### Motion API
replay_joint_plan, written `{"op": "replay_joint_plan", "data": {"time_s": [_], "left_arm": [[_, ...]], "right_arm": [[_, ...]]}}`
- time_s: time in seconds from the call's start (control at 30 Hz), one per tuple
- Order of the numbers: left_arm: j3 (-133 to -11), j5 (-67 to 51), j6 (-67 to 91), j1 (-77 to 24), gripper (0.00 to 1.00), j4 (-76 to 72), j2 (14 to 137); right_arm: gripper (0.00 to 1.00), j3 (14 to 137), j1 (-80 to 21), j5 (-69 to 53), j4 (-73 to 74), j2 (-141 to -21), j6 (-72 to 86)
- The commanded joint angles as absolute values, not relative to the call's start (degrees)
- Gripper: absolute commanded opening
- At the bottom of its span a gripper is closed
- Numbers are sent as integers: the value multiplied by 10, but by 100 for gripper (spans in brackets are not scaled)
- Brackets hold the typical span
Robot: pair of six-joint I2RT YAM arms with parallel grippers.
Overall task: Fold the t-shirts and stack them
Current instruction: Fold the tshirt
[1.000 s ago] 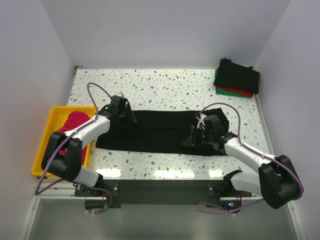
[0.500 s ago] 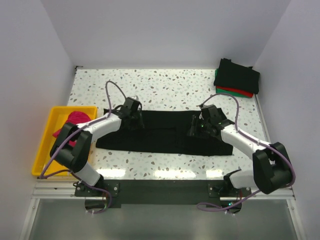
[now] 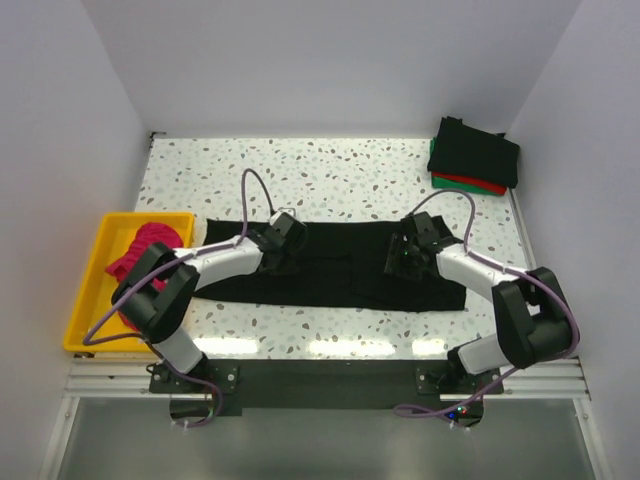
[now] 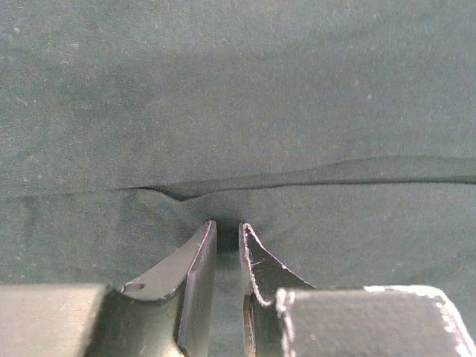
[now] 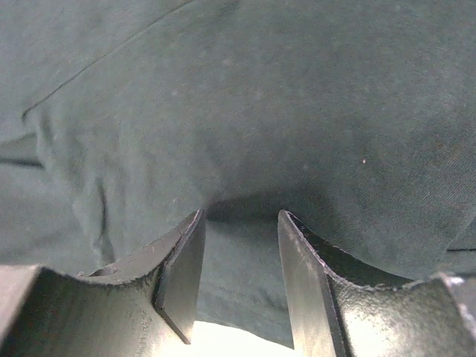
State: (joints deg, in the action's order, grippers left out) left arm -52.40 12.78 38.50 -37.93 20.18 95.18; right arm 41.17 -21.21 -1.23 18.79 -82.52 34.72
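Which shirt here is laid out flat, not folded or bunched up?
None; the big black shirt in the middle of the table is folded into a long strip. The rest sit folded in a pile at the far right corner, and a pink shirt lies bunched in the yellow tray.

I judge this to be a robotics lab test cell, not a home or shop. Grounds for that finding:

- Bare white walls (image 3: 330, 70) box in the desk (image 3: 350, 170) beyond the left claw (image 3: 283, 258) and right claw (image 3: 405, 258) and outboard of each.
- Behind both claws, at the near edge, two white robot arms are bolted to a dark mounting plate (image 3: 320, 375) on a metal frame.
- A purple cable (image 3: 246, 185) loops exposed above the left claw, and another loops above the right.
- A yellow plastic tray (image 3: 85, 300) sits outboard of the left claw.
- The speckled desk top has bright glare patches along its near edge.
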Motion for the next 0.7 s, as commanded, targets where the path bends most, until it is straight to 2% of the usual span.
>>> {"op": "replay_joint_plan", "data": {"time_s": [0.0, 0.2, 0.4, 0.67], "left_arm": [[-489, 155, 411, -398, 23, 236, 930], [-450, 146, 471, -431, 23, 249, 889], [-420, 135, 548, -482, 23, 252, 846], [-446, 73, 585, -490, 23, 181, 874]], "right_arm": [[48, 424, -207, 16, 165, -849, 366], [48, 493, -207, 16, 163, -934, 370], [48, 624, -210, -18, 186, -1038, 344], [49, 951, -224, -18, 330, -1264, 254]]}}
